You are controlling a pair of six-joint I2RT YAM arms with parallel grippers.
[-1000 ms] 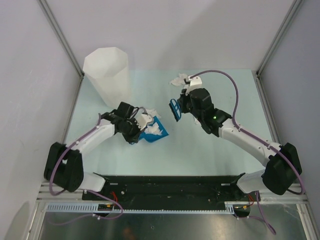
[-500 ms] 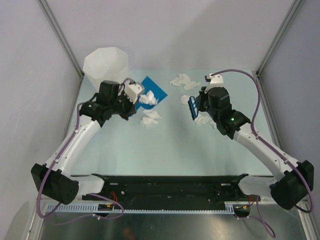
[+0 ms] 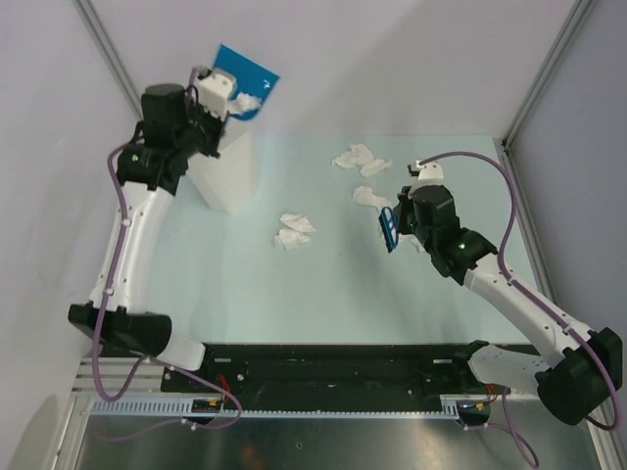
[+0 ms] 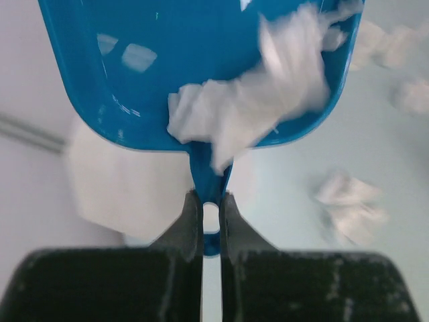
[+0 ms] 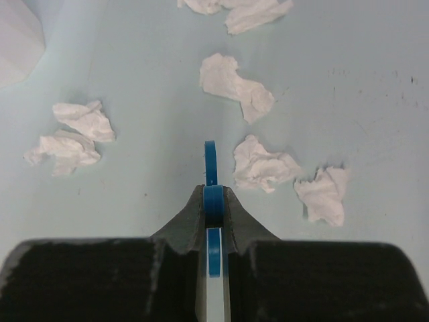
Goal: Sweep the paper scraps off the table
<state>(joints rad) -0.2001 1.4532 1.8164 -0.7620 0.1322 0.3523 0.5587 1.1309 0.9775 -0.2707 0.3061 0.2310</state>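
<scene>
Blue plastic dustpan [image 3: 245, 67], handle pinched tight by left gripper [image 4: 210, 208], is tilted above tall white faceted bin [image 3: 223, 176] w/ crumpled white paper scraps [image 4: 248, 107] in it. More scraps lie mid & right on pale mint-green table [image 3: 323, 294]. Right gripper [image 5: 213, 201] clamps small blue brush [image 3: 390, 228] just beside them.

No legible text, label, brand, number or sign found in any view. The blue dustpan [image 4: 134, 67], blue brush [image 3: 390, 230], white bin [image 3: 220, 176] and desk [image 3: 343, 284] surface show no readable markings.
</scene>
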